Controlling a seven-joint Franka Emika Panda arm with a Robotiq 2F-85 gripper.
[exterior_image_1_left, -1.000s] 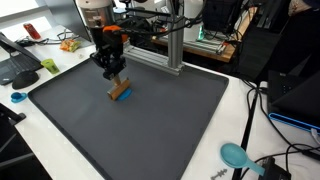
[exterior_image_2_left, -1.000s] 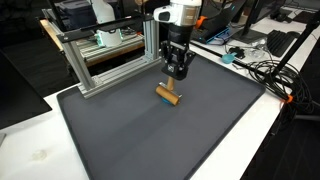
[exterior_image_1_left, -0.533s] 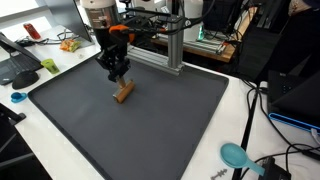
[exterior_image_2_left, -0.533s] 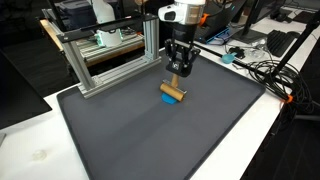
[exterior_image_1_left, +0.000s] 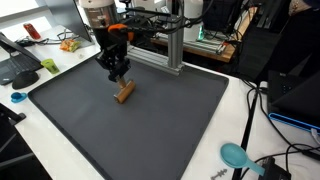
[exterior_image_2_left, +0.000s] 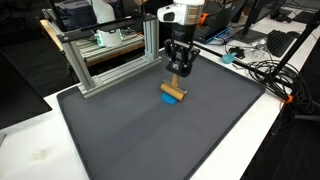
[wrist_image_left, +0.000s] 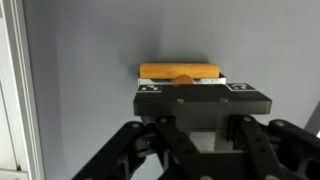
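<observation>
My gripper (exterior_image_1_left: 120, 80) (exterior_image_2_left: 177, 80) hangs over the far part of the dark grey mat (exterior_image_1_left: 150, 130) (exterior_image_2_left: 150, 135), fingers pointing down. It is shut on the upright handle of a short wooden cylinder (exterior_image_1_left: 124, 93) (exterior_image_2_left: 173, 91) with a blue piece under it (exterior_image_2_left: 168, 98). The cylinder lies crosswise below the fingertips, low over the mat; I cannot tell whether it touches. In the wrist view the wooden cylinder (wrist_image_left: 180, 71) shows as an orange-brown bar just beyond the black gripper body (wrist_image_left: 200, 102), against grey mat. The fingertips themselves are hidden there.
An aluminium frame (exterior_image_1_left: 165, 45) (exterior_image_2_left: 110, 55) stands at the mat's far edge, close to the arm. A teal scoop (exterior_image_1_left: 237, 155) and cables (exterior_image_2_left: 270, 70) lie on the white table beside the mat. A small blue object (exterior_image_1_left: 17, 97) sits off the other side.
The gripper carried the wooden cylinder a short way sideways across the mat, toward the frame end, during the first half second. Since then the gripper has barely moved.
</observation>
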